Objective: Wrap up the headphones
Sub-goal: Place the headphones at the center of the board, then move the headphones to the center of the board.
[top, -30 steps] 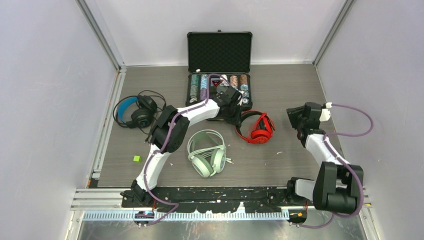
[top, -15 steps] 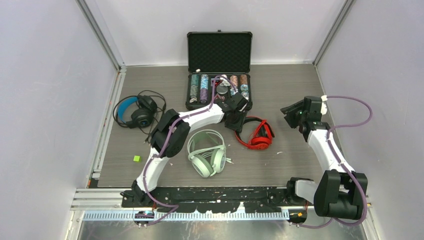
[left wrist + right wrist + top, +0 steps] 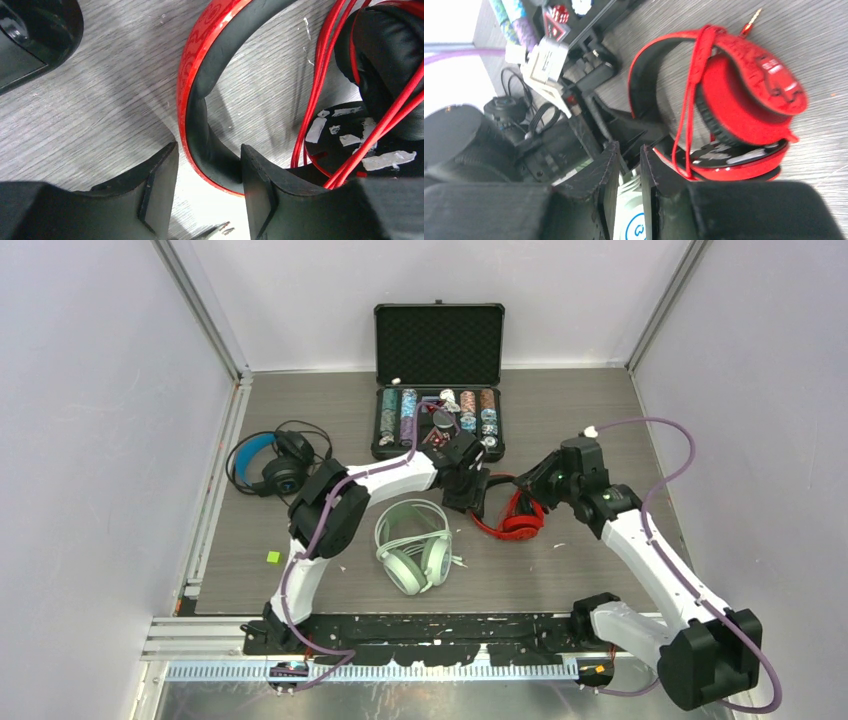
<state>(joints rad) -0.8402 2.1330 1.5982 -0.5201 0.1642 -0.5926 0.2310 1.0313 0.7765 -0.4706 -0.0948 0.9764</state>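
While the left gripper (image 3: 207, 155) straddles the band of the red headphones (image 3: 187, 95), jaws apart, the right gripper (image 3: 628, 150) — jaws narrow, empty — hovers beside them; winding likely needs the red cable (image 3: 320, 75) caught next.

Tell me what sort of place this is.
Probably a robot test cell in a lab: blank pale walls with metal frame posts box in a table, two robot arms are bolted at its near edge, and staged props lie there, headphones and an open chip case.
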